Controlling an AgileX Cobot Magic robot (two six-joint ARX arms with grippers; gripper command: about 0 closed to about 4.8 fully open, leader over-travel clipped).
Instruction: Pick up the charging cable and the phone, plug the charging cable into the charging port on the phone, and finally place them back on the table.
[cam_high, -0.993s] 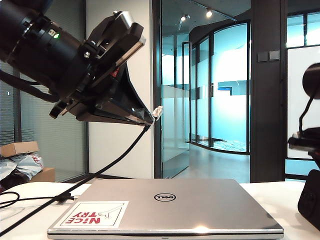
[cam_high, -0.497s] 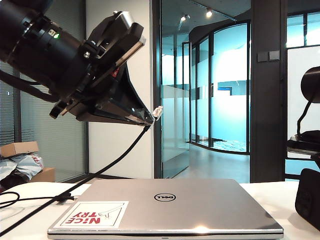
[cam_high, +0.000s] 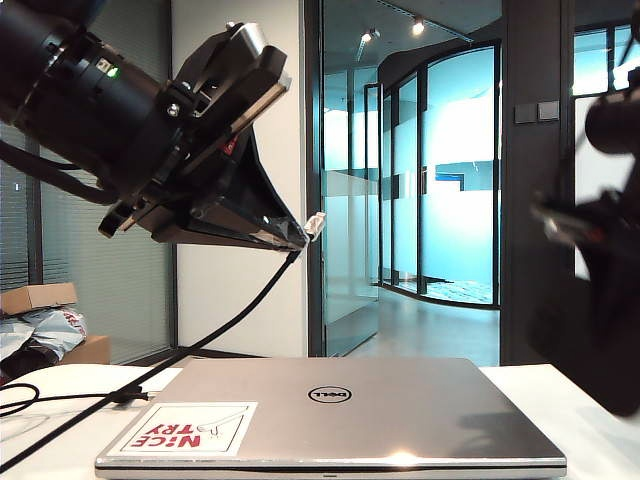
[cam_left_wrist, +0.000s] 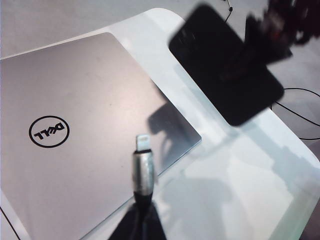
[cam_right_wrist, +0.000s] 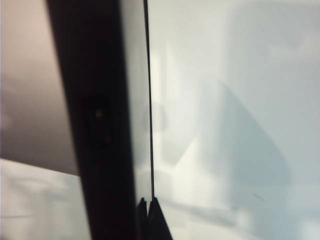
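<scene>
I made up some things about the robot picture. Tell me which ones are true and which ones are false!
1. The left gripper holds the charging cable up in the air. True.
2. The laptop is open. False: its lid is shut, flat on the table.
3. The cable's plug is already in the phone. False: the silver plug tip sits bare, apart from the phone.
4. The laptop has a red-and-white sticker. True.
5. The phone lies on the laptop. False: the right gripper holds it off the table.

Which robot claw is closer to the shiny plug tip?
Left. The left claw is shut on the charging cable just behind the plug tip. The right claw is far across, holding the phone.
</scene>
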